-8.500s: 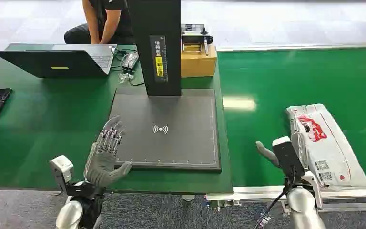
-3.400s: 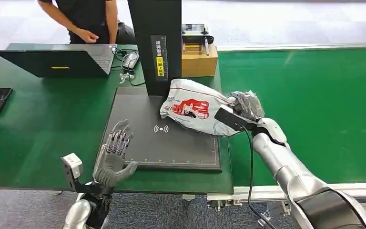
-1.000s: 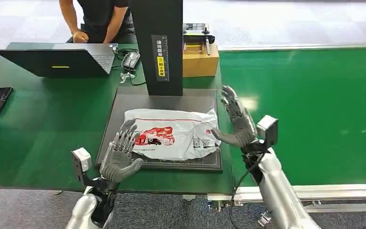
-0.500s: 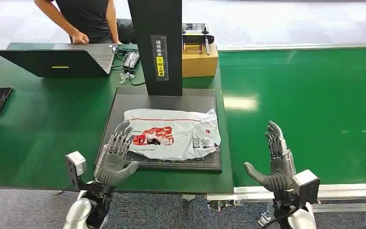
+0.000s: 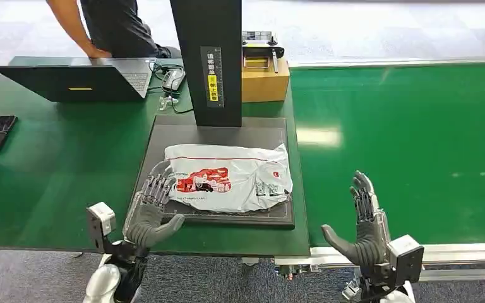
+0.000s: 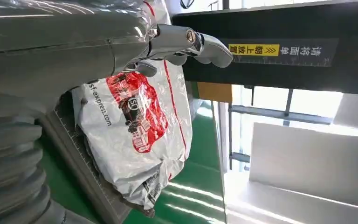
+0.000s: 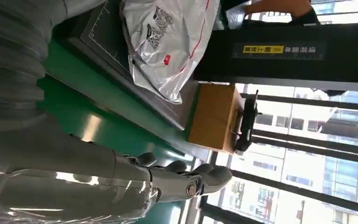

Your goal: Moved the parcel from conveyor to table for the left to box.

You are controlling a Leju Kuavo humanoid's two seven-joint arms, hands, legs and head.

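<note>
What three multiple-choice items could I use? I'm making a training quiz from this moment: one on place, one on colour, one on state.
1. Where does the parcel lie?
A. conveyor
B. dark pad
C. laptop

2. What colour is the conveyor?
A. green
B. blue
C. grey

3. How is the right hand?
A. gripping the parcel
B. pressing the box
C. open, holding nothing

B: the parcel rests on the dark pad by the black column.
A: the conveyor is green.
C: the right hand has its fingers spread above the conveyor's near edge.
</note>
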